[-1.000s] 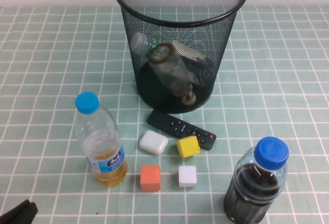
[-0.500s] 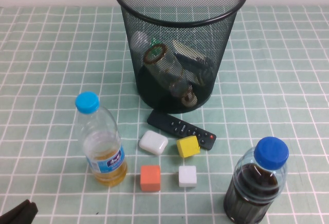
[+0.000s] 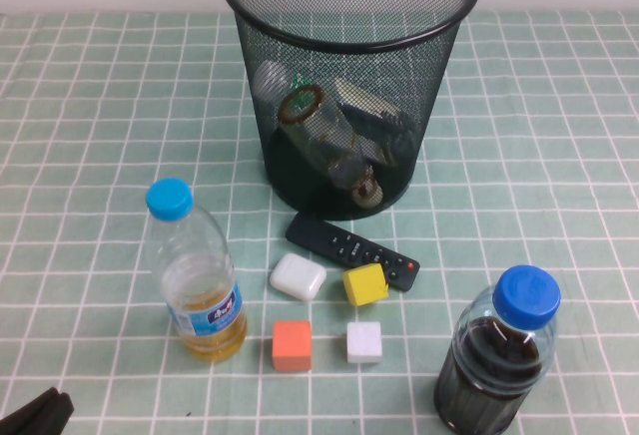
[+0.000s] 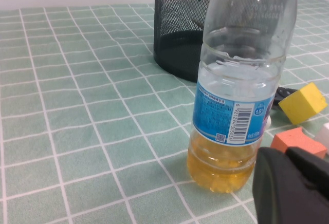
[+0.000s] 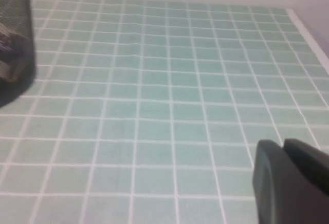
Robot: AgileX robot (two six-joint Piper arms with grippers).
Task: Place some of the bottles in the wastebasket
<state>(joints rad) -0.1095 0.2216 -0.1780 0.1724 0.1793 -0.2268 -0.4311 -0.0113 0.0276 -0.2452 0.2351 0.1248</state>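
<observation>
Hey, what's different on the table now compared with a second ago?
Inside the wastebasket, the small bottle with the brown collar shifted to the left as it settled, then lay still. The yellow-liquid bottle, the dark-liquid bottle, the remote and the blocks kept their places. The left gripper stayed at the near left corner, the right gripper off to the right; neither holds anything.

Clear plastic bottle of yellow liquid, light-blue cap [image 3: 195,280] — upright, left of orange cube [image 3: 293,345]. Black remote control [image 3: 352,250] touching yellow cube [image 3: 364,284] — dark-liquid bottle, blue cap [image 3: 499,355] right.
</observation>
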